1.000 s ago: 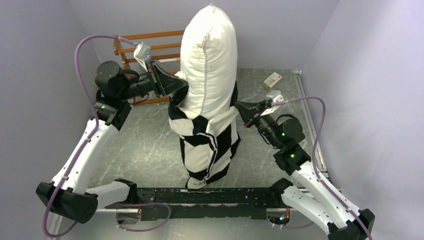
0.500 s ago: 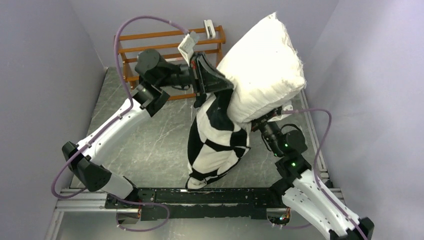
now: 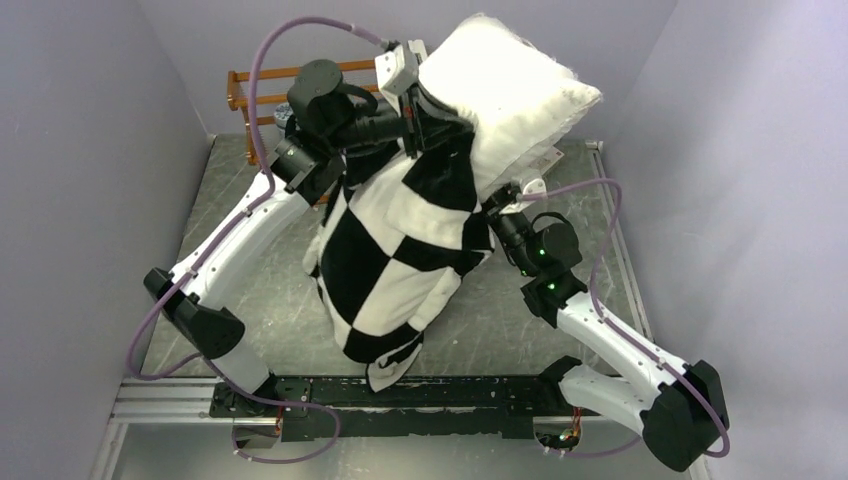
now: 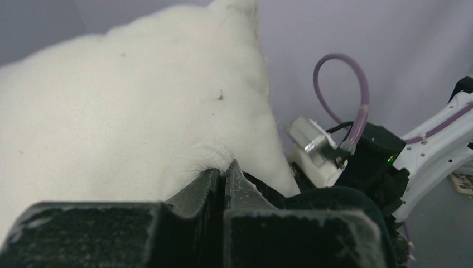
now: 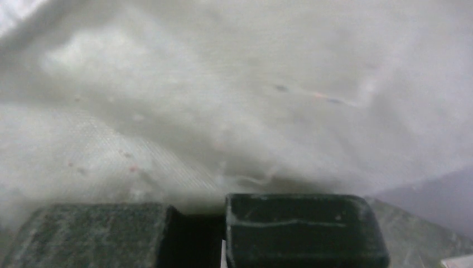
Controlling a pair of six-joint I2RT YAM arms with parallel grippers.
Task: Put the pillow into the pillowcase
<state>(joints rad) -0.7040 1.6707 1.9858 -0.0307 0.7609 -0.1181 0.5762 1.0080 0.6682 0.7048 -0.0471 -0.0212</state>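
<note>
The white pillow (image 3: 510,90) leans toward the back right, its lower part inside the black-and-white checkered pillowcase (image 3: 400,250), which hangs down to the table's front. My left gripper (image 3: 440,130) is shut on the pillowcase's rim on the pillow's left side. In the left wrist view, the gripper (image 4: 223,167) has its jaws pressed together on plush fabric, with the pillow (image 4: 122,111) filling the view beyond. My right gripper (image 3: 497,205) is shut on the rim under the pillow's right side. In the right wrist view, white pillow (image 5: 234,84) cloth hides the tips of the gripper (image 5: 195,215).
A wooden rack (image 3: 258,85) stands at the back left behind the left arm. A small box (image 3: 549,158) lies at the back right, partly hidden by the pillow. Purple walls close in on both sides. A black rail (image 3: 480,395) runs along the front edge.
The left arm has risen and swung right and back; the right has shifted slightly back. The pillow has tipped from upright to leaning right, and the pillowcase has come up higher around it.
</note>
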